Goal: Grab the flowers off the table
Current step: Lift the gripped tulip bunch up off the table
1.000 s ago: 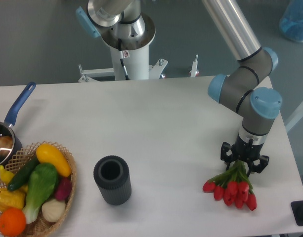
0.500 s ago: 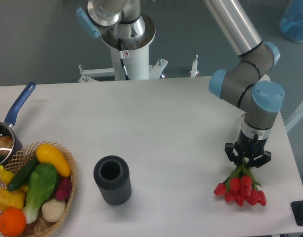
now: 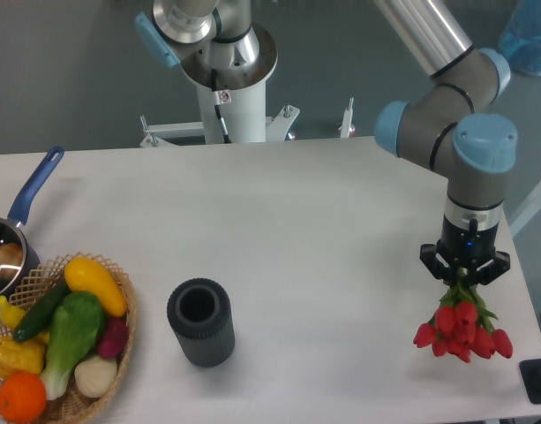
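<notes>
The flowers (image 3: 462, 329), a small bunch of red tulips with green stems, hang heads-down from my gripper (image 3: 464, 276) at the right side of the white table (image 3: 279, 230). The gripper is shut on the stems, with the red heads below it and toward the table's right edge. The bunch looks lifted off the tabletop. The stem ends are hidden between the fingers.
A dark ribbed cylindrical cup (image 3: 200, 321) stands at the front centre. A wicker basket (image 3: 120, 336) with vegetables and fruit sits at the front left. A blue-handled pan (image 3: 14, 238) lies at the left edge. The robot base (image 3: 228, 79) stands behind the table.
The gripper closed on the stems and moved right and up, carrying the tulips with it. The bunch swung from lying on the table to hanging below the gripper.
</notes>
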You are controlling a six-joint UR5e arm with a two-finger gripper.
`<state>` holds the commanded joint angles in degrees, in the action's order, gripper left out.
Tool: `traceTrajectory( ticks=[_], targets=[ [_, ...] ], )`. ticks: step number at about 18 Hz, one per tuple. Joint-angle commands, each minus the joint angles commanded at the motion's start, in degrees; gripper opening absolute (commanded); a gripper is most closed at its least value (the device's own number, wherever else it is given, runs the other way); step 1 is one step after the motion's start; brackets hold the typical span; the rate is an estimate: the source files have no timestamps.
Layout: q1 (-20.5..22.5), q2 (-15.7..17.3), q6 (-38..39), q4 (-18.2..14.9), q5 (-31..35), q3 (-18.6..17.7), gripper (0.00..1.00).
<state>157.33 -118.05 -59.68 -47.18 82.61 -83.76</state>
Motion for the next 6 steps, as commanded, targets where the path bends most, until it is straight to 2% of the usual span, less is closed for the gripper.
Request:
traceTrajectory(
  ticks=[6],
  targets=[
    [-1.6,5.7,0.2,-10.8,1.4,2.5,0.0]
  ],
)
